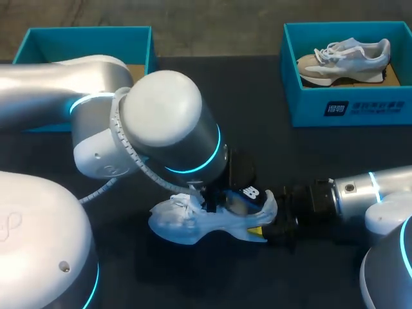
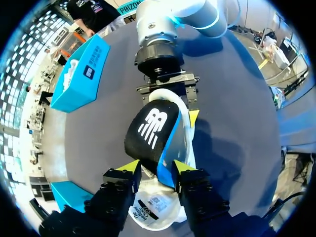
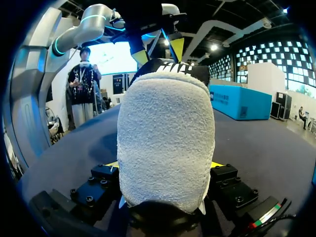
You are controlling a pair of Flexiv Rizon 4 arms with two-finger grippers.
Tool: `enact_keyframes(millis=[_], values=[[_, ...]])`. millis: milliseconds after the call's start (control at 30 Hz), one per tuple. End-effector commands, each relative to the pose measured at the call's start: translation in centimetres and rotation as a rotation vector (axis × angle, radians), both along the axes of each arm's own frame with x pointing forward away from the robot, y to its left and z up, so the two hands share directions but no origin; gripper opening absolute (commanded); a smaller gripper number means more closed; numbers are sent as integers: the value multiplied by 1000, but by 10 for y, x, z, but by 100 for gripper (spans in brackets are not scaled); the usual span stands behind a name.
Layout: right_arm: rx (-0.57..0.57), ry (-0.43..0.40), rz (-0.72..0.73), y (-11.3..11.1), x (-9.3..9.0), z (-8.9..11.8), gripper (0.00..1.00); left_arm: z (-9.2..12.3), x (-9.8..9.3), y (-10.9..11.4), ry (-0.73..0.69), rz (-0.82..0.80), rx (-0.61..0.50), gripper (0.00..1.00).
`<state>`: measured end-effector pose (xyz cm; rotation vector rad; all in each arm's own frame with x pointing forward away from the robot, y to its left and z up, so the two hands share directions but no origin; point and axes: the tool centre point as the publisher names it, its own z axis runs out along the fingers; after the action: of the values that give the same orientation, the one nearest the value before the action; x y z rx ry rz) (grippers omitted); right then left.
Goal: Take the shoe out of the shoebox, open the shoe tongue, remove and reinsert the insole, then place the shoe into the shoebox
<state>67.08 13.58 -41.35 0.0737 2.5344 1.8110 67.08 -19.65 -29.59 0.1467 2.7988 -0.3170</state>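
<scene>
Black insole (image 2: 150, 132) gripped by left tool (image 2: 153, 168); right tool (image 3: 164, 165) clamps shoe (image 1: 187, 222) by its heel, mid table (image 1: 257, 129).

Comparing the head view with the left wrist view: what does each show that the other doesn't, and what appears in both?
Head view only: the laces and toe end of the shoe lying on the table, and the spare shoe plainly visible in its shoebox.
Left wrist view only: the left claw, its yellow tips shut on the black insole that stands out of the shoe.
Both: the right claw shut on the shoe's heel, and that blue shoebox.
</scene>
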Motion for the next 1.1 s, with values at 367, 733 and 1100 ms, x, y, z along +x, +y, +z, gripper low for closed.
enact_keyframes(millis=[367,733,1100], values=[[-4,1,-1,0,-1,0,0,4,-16,-20,-151,-151,146,46],[-4,1,-1,0,-1,0,0,0,-8,-36,-205,-190,208,47],[-4,1,-1,0,-1,0,0,-4,-1,-42,-205,-165,195,0]])
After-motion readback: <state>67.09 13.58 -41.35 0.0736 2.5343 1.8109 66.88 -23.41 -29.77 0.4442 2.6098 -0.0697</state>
